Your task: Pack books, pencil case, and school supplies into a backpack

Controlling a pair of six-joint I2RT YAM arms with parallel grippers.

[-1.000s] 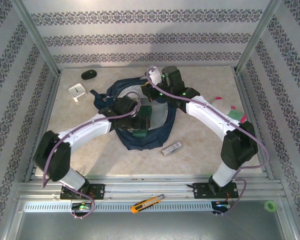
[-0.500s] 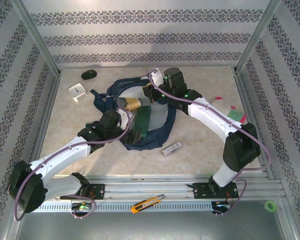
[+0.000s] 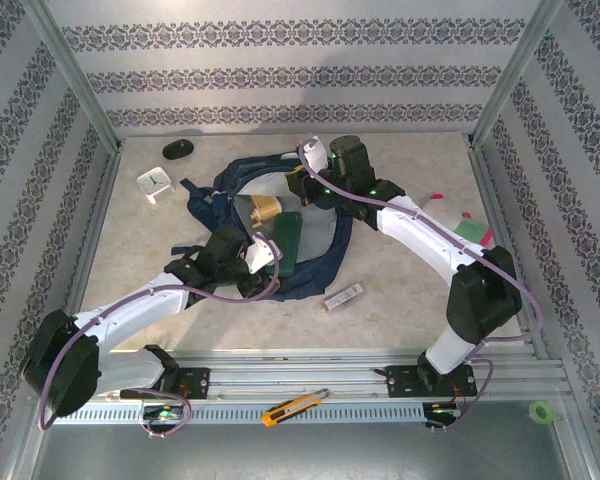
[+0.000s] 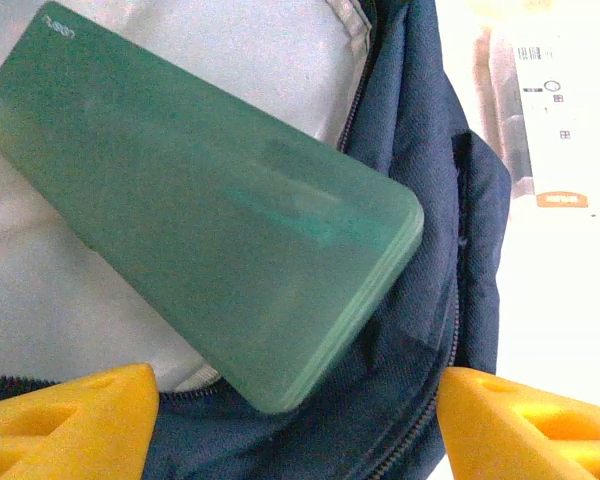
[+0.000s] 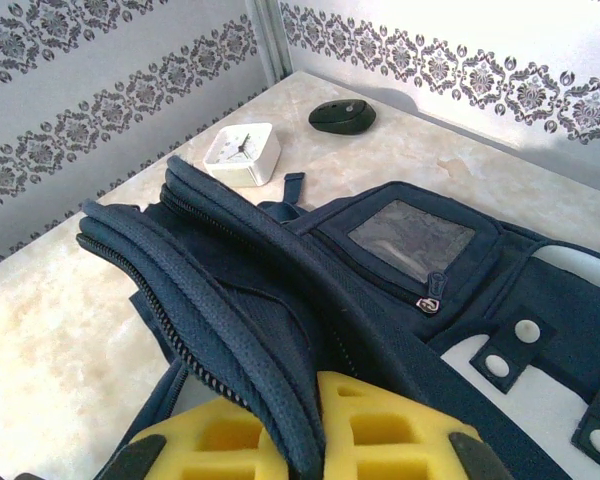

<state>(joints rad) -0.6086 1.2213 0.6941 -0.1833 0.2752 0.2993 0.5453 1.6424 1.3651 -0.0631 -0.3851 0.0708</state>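
Left wrist view: green pencil case (image 4: pixel 210 220) lying in the open backpack (image 4: pixel 430 250)
Left gripper (image 4: pixel 298 385) gapes empty; right gripper (image 5: pixel 305 430) pinches the floppy rim; pencil case looks rigid, slick; take its long edges.

The left arm (image 3: pixel 130 310) is folded low, elbow way out by the near-left corner, forearm reaching forward and right. On it the left gripper (image 4: pixel 300 425) has its yellow fingers (image 4: pixel 70 420) spread wide, nothing pinched between them. The right arm (image 3: pixel 420 225) bends at the far right and stretches forward-left. Pretty sure the right gripper (image 5: pixel 315 430) is clamped on a fold of the backpack (image 5: pixel 400 290), but that fold covers its fingertips.
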